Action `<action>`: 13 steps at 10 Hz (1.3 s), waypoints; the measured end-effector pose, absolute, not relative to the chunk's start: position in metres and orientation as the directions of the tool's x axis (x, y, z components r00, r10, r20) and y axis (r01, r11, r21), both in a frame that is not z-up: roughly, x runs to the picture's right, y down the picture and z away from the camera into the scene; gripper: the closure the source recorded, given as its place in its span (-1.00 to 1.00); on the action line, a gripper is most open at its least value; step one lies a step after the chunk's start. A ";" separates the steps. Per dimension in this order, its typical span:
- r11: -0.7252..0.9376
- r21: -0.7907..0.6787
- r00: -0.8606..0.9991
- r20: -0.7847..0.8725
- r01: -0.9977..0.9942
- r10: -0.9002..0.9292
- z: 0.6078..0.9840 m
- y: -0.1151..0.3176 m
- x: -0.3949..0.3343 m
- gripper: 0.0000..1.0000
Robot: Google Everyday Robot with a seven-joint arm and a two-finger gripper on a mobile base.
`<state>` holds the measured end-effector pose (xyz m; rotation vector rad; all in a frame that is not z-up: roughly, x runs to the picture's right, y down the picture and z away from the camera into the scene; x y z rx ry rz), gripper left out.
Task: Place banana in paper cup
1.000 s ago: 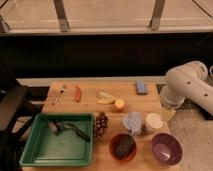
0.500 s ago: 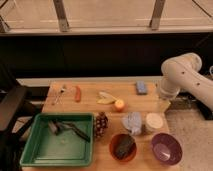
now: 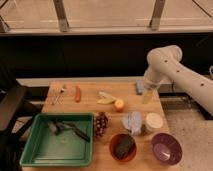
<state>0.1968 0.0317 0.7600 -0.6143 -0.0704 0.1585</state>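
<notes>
Camera view, 1 frame. A light wooden tabletop (image 3: 90, 107) is seen from above and in front, with a dark wall and a window rail behind it.

The white robot arm (image 3: 170, 62) enters from the right and bends down over the far right corner of the table. The gripper (image 3: 146, 96) hangs at that corner, just beside a small blue block (image 3: 139, 87). Whether the gripper is open or closed cannot be told.

The small pale yellow-cream banana with splayed pointed pieces (image 3: 106, 97) lies on the wood near the table's middle, toward the far edge and well left of the gripper. A round orange-yellow fruit (image 3: 119, 104) sits just beside its right end. The small cream-coloured paper cup (image 3: 153, 121) stands upright on the right side, nearer the camera than the gripper, with a crumpled grey-blue cloth (image 3: 133, 122) touching its left side.

Along the near edge, 2 bowls are noted: an orange-red bowl (image 3: 112, 146) holding a dark lump, and a purple bowl (image 3: 166, 149) to its right. A brown cone-like cluster (image 3: 102, 125) lies beside a green plastic tray (image 3: 60, 147) containing dark utensils (image 3: 67, 129). At far left lie a thin red-orange stick-like vegetable (image 3: 78, 93) and a small metal utensil (image 3: 59, 94).
</notes>
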 end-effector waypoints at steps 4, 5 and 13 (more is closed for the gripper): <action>0.789 -0.613 0.985 0.106 -0.045 0.138 0.769 0.037 0.141 -0.30; 0.786 -0.616 0.986 0.102 -0.044 0.135 0.768 0.039 0.143 -0.30; 0.827 -0.562 0.979 0.152 -0.029 0.137 0.769 0.006 0.101 -0.30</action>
